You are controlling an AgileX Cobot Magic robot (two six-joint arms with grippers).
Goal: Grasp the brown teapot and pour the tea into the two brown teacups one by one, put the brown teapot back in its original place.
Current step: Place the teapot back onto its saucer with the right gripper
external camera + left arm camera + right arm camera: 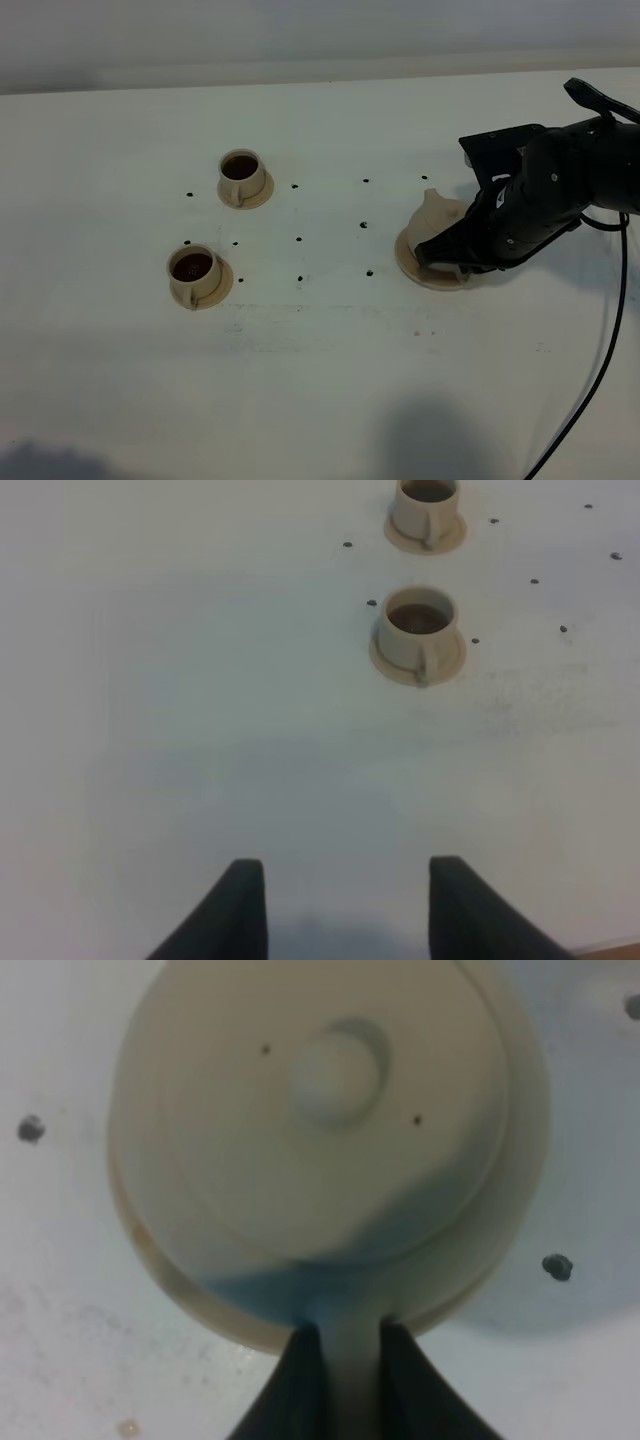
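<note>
On the white table [320,400], the nearer teacup [193,274] holds dark tea; the farther teacup [241,175] too. At right, the right gripper [343,1355] is clamped on the brown teapot [320,1120]'s handle, teapot resting on its saucer [425,275]. The left gripper [347,905] grips nothing.

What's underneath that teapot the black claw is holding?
A flat tan saucer shows under the teapot; its rim pokes out. The arm hides the far side.

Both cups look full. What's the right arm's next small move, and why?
Probably open the right gripper and back off. Both teacups hold dark tea, and the teapot appears seated on its saucer, with the jaws shut on its handle.
</note>
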